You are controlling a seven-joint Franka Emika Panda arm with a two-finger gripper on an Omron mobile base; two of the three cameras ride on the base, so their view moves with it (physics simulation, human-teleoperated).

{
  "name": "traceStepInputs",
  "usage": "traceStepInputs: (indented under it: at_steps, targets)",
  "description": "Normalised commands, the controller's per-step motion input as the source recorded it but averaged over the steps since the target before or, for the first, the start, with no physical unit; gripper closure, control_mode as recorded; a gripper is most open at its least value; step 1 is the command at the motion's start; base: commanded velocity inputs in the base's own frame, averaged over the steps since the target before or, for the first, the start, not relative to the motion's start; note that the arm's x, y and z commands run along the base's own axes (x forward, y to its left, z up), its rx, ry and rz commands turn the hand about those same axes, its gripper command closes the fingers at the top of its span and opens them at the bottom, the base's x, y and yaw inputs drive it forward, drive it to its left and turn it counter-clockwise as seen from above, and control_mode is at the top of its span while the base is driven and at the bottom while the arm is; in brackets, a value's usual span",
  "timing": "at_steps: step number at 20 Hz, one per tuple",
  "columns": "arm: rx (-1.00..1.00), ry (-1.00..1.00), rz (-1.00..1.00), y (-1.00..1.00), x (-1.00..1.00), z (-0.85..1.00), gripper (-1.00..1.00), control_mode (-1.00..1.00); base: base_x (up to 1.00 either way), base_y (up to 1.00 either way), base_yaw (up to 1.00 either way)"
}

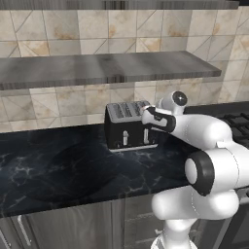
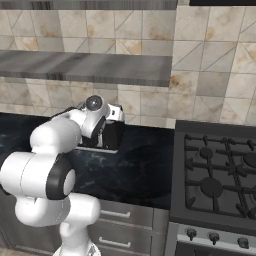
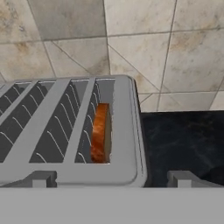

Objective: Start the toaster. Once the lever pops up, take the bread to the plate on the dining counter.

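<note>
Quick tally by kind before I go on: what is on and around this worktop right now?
Toaster: 1
Bread, standing in the toaster's rightmost slot: 1
Toaster slots, counted in the hand view: 4
Front levers on the toaster, seen in the left base view: 2
Gas stove: 1
Wall shelves: 2
Total: 11

The robot's arm is blocking the toaster's (image 2: 111, 131) left half in the right base view, and the bread (image 3: 101, 139) is sitting mostly sunk in its slot, only an edge showing.
</note>
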Motion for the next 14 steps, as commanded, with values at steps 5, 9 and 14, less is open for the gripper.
traceStepInputs:
  at_steps: [5, 9, 14]
  targets:
    - [0.00, -0.03, 0.00, 0.06, 0.00, 0.06, -1.00, -1.00, 0.00, 0.00, 0.00]
    - [0.00, -0.06, 0.00, 0.08, 0.02, 0.00, -1.00, -1.00, 0.00, 0.00, 0.00]
    - [0.00, -0.07, 0.00, 0.02, 0.01, 0.00, -1.00, -1.00, 0.00, 0.00, 0.00]
